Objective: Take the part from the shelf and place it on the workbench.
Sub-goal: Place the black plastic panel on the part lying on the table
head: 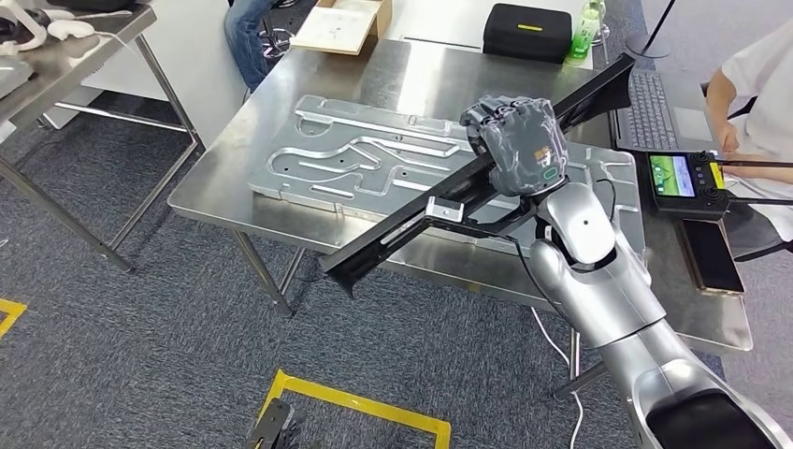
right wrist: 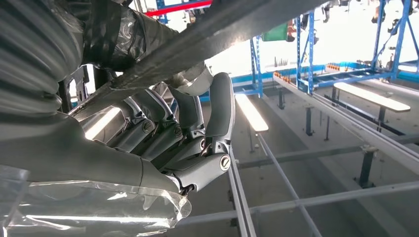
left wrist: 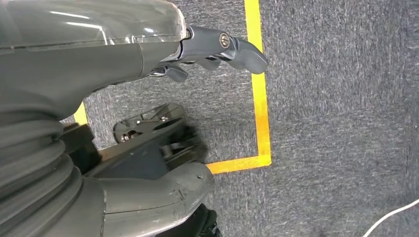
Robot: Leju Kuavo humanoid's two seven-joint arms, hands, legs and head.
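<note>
Where grey carpet [left wrist: 336, 98] and yellow tape [left wrist: 260, 98] lie underfoot, holds nothing in the left hand [left wrist: 163, 54]: fingers [left wrist: 237, 49] lightly curled, well apart from the thumb.

Farther out, grips the part [head: 402, 229] in the right hand [head: 519, 140], fingers [right wrist: 163, 128] wrapped round it and thumb closed across. Carries it in the air on a slant, low end out past the table's near edge, high end toward the far right corner. Touches nothing else, as far as can be told.

Looks like a long black metal channel, matt, straight and square-edged. Judged stiff and fairly heavy for one hand. Likely to swing or twist about the grip at such length, and may slip on the smooth paint. Best held near the balance point, roughly where gripped now, and set down flat, one end first.

Beyond, brushed steel table [head: 220, 192], hard, reflective, thin-legged. Bears a wide aluminium plate [head: 374, 159] milled with curving grooves and holes. Could scratch or clang if the part dropped on it.

Farther back: black case [head: 526, 33], green bottle [head: 587, 28], cardboard box [head: 341, 23]. At right: a laptop [head: 647, 112], a controller [head: 685, 178] with lit screen, a person's arm [head: 720, 98].
</note>
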